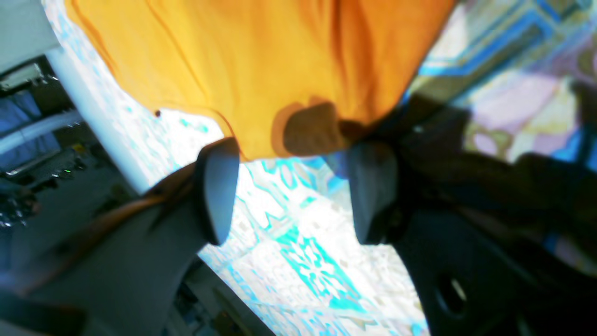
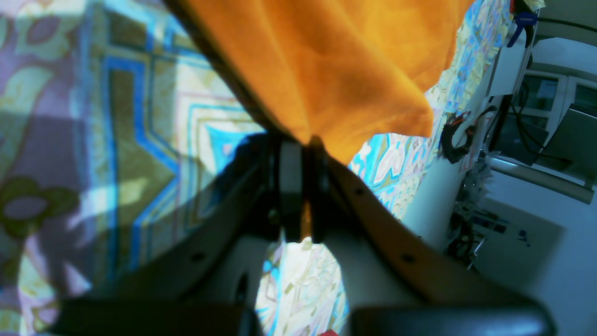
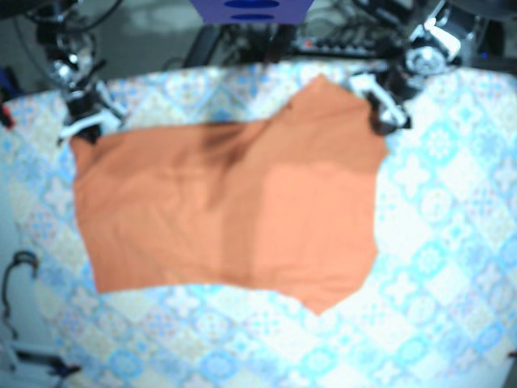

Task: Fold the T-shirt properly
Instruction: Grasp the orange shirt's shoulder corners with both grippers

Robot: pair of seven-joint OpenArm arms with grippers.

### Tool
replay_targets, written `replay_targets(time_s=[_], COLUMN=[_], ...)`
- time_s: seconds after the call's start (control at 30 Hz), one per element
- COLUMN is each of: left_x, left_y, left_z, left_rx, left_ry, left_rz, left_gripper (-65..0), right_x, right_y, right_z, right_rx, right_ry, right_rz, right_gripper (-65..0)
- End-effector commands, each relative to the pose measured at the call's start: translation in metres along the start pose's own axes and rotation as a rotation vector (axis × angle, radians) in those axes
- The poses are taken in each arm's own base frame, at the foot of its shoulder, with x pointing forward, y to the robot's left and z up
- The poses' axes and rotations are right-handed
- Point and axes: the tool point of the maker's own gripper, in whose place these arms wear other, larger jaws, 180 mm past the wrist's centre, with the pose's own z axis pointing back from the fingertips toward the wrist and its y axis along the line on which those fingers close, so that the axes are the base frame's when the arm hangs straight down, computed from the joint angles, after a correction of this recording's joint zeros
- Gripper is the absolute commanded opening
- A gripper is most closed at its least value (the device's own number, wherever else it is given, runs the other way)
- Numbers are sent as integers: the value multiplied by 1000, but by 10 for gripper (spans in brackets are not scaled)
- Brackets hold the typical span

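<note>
The orange T-shirt (image 3: 226, 218) lies spread on the patterned tablecloth (image 3: 436, 242), with a shadow across its middle. At the shirt's far right corner my left gripper (image 3: 381, 113) stands open. In the left wrist view its two fingers (image 1: 217, 191) are wide apart, and the shirt's hem (image 1: 261, 70) with a small folded lip reaches just to their tips. At the far left corner my right gripper (image 3: 85, 128) is shut on the shirt. The right wrist view shows orange cloth (image 2: 336, 70) pinched between the right gripper's (image 2: 305, 149) closed pads and lifted off the tablecloth.
The tablecloth (image 2: 140, 140) covers most of the table. A black cable loop (image 3: 12, 279) hangs off the left edge. Beyond the far edge stand arm mounts and wiring (image 3: 339, 36). In the right wrist view the table's side edge (image 2: 447, 196) has cables and equipment past it.
</note>
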Motion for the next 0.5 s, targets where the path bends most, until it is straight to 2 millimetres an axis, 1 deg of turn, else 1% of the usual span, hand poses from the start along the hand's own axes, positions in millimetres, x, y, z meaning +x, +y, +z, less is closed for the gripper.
replay_targets(time_s=[0.0, 0.1, 0.23, 0.3, 0.43, 0.47], left_x=[16, 25, 28, 35, 36, 36], left_y=[-5, -8, -9, -12, -14, -14], left_z=[0, 0, 1, 2, 2, 2], left_rx=[-27, -35, -36, -45, -50, -51], left_ry=[-62, -86, -93, -111, -115, -116], left_rz=[1, -8, -8, -14, -19, -15], left_gripper=[-275, -275, -275, -275, -280, -297], right_x=[-35, -35, -36, -36, -37, -37], right_y=[19, 19, 18, 19, 20, 20], right_z=[6, 6, 6, 6, 6, 6], right_rx=[69, 69, 69, 70, 73, 73], right_ry=[133, 133, 134, 135, 137, 137], right_rz=[86, 86, 85, 85, 86, 86], right_gripper=[-626, -626, -626, -626, -627, -627])
